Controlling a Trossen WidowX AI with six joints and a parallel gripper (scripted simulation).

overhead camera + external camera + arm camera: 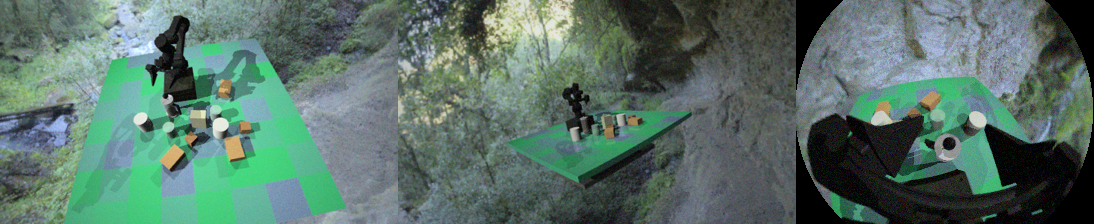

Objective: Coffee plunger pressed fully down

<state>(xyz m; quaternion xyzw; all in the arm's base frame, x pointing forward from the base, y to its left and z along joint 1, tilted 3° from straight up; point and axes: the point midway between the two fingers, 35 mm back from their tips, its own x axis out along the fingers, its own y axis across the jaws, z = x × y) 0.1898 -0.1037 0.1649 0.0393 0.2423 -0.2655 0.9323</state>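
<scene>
End effector [153, 73] spread wide with nothing in it, raised off the bench and hanging at about 11 o'clock from the coffee press [170, 106] in the top view, clear of it. Wrist view looks down between the two dark fingers at the press [948, 147], well below, round top facing the camera. Press stands upright on the green-and-grey checkered bench [287, 193], just in front of the arm's black base [179, 84], dark tube body with a pale grey cap and a small dark knob in the middle; knob sits low against the cap, so the plunger looks down, likely done. Handling guess: tall and narrow, rigid, probably light and smooth, so it tips easily from any sideways shove; touch only the knob from straight above, push along the axis, no side grip on the body. Around it: white cylinder [143, 122] at 8 o'clock, pale green cylinder [169, 129] at 6, cream block [198, 118] at 4, orange blocks farther out.
</scene>
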